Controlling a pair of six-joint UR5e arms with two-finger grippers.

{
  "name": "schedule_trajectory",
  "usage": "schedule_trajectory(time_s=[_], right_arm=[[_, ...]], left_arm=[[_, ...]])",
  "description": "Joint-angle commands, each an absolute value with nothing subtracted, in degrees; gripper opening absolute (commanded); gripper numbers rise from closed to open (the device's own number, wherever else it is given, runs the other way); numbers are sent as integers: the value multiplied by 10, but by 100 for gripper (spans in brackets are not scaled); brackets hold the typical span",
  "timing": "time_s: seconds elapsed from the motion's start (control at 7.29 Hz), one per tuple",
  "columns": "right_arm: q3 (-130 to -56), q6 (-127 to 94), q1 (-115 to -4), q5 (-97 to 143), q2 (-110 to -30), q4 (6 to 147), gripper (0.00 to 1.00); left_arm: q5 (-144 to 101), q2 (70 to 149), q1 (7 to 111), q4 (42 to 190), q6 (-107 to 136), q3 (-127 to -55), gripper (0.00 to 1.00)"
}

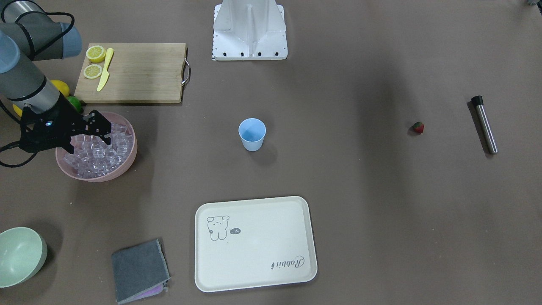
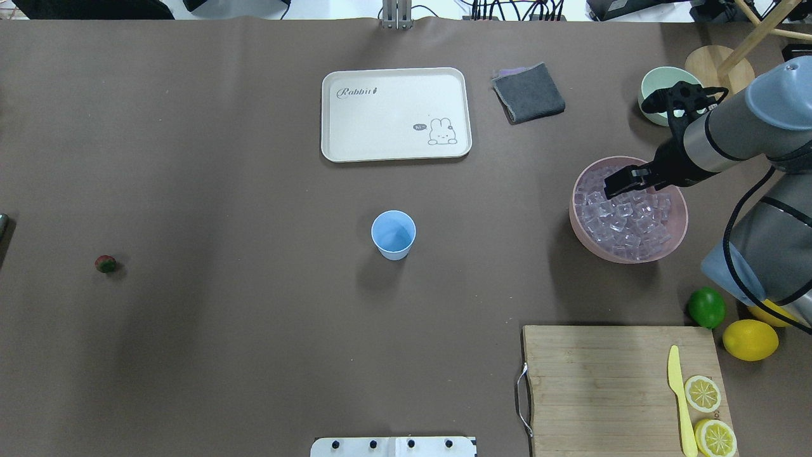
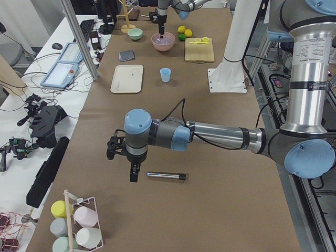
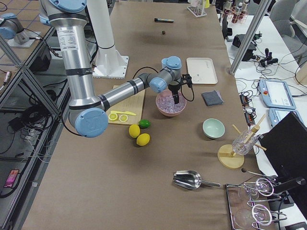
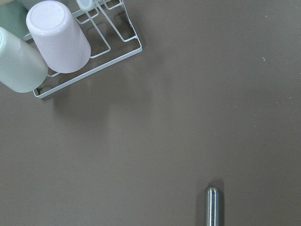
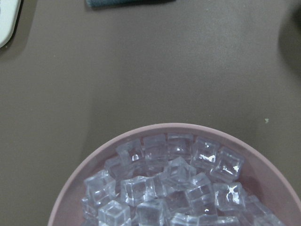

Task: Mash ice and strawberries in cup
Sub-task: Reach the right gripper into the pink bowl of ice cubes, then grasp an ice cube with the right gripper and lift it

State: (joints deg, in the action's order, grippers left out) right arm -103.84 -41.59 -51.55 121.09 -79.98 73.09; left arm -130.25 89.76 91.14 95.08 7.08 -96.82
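Ice (image 2: pixel 628 222): a heap of clear cubes filling the pink bowl (image 2: pixel 634 259), on the robot's right side of the table.
Cup (image 2: pixel 393 233): upright at mid-table, well apart from the bowl.
Strawberry (image 2: pixel 105 263): lying alone, far out on the robot's left.
Right gripper (image 2: pixel 616 185): pointing straight down over the ice, with the forearm reaching across the bowl's rim. The claw is wide open; whether it touches the cubes cannot be told.
Left gripper (image 3: pixel 132 172): far from the cup, hanging downward on a level outstretched forearm, high above the table. Claw state cannot be told.
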Motion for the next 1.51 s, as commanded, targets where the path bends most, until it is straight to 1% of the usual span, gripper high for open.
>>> schedule_trajectory(time_s=[0.0, 0.27, 0.41, 0.55, 1.37], right_arm=[[-1024, -417, -506, 1207, -793, 731, 98], [-1012, -417, -503, 1206, -783, 730, 90], [-993, -417, -503, 1205, -771, 730, 90], [-990, -417, -502, 1206, -771, 730, 91], [-985, -418, -490, 1200, -775, 731, 90]], left_arm=[[-1303, 899, 911, 951, 70, -969, 98], [-1303, 899, 911, 950, 70, -969, 98], [-1303, 899, 911, 951, 71, -969, 98], [-1303, 899, 911, 950, 70, -969, 98], [-1303, 899, 911, 951, 70, -972, 98]])
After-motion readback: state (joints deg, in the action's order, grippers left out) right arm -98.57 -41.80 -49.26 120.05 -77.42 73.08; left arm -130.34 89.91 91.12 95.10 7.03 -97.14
